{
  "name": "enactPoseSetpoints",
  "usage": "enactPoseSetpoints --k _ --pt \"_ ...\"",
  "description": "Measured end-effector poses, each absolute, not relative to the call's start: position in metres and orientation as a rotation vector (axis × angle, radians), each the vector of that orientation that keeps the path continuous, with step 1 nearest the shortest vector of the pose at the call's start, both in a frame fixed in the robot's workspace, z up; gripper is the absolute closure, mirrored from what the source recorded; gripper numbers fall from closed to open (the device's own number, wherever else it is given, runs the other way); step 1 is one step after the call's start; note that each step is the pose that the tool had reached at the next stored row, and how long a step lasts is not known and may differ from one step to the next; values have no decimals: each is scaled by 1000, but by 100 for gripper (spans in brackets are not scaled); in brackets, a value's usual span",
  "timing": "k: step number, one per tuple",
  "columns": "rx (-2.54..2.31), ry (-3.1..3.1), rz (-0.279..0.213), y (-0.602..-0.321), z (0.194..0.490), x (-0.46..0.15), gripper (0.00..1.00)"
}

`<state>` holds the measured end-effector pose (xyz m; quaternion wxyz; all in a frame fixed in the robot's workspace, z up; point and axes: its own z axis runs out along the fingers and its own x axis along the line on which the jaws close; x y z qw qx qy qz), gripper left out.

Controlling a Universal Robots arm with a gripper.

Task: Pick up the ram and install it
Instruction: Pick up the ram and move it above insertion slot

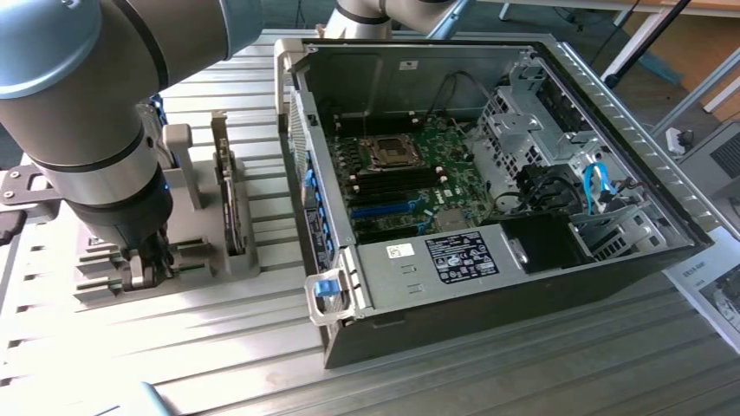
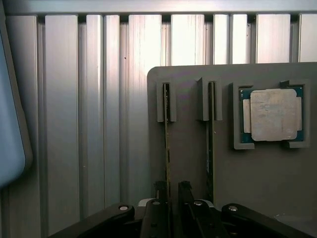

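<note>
Wrist view had the gripper [image 2: 172, 188] right down at the grey holder [image 2: 188, 79], its two fingers [image 2: 159, 191] standing only a little apart, one on each side of the ram [image 2: 167, 139]. The jaws were open only by a narrow gap and nothing was clamped, though whether a pad brushed the board was too close to call. The ram sat on edge in its slot in the holder, thin and dark, running straight in between those fingers. Just beside it, in the neighbouring slot, a second stick [image 2: 210, 139] stood the same way, and beyond that the square silver processor [image 2: 273, 115] lay flat inside its corner brackets. The holder rested on the ribbed aluminium table [image 2: 99, 124]. Over in the exterior view, the arm [image 1: 93, 130] reached straight down on that view's left, low over the holder and well apart from the open computer case [image 1: 601, 113] on the right, whose motherboard [image 1: 405, 169] lay exposed.
</note>
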<state>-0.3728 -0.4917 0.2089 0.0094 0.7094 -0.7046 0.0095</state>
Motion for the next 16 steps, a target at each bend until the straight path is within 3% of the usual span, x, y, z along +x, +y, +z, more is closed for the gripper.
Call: enactPoseSetpoints --k 2,3,5,16 --pt "2215 -2201 30 -492 209 -373 78" --pt "2216 -2201 30 -492 209 -373 84" --pt "2216 -2201 30 -492 209 -373 88" --pt "2215 -2201 30 -492 211 -373 88"
